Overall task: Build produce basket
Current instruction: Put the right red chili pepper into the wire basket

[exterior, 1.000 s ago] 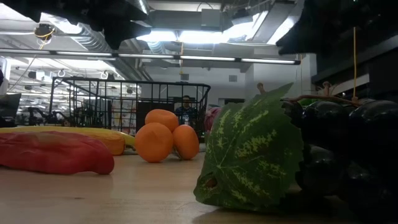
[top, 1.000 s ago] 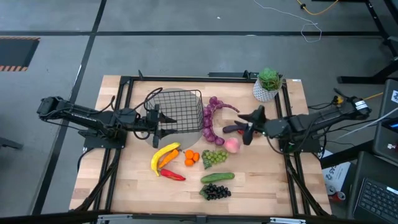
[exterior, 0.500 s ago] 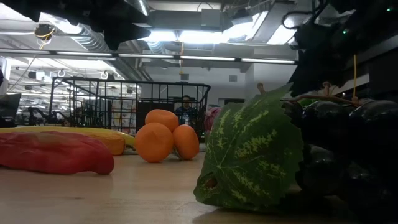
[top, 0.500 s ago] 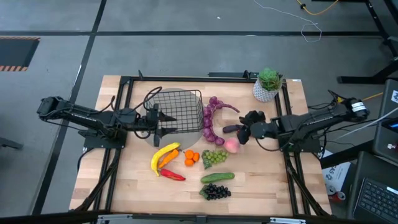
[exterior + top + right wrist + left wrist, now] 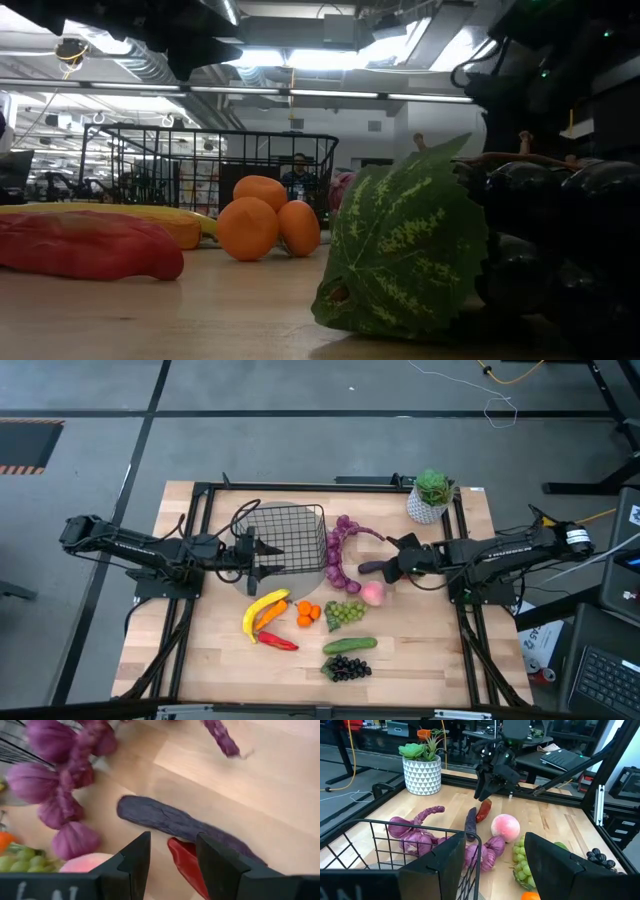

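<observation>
Since a moment ago our right gripper [image 5: 393, 566] has swung in low, fingers apart, over one dark purple pod [image 5: 170, 820] and one red chilli [image 5: 189, 863] beside the peach [image 5: 372, 593]. One black basket [image 5: 285, 538] stands upright at the table's left-centre. Our left gripper [image 5: 256, 552], fingers apart, sits at its rim. We count three oranges [image 5: 262, 217], one banana [image 5: 263, 606], one cucumber [image 5: 349, 646]
</observation>
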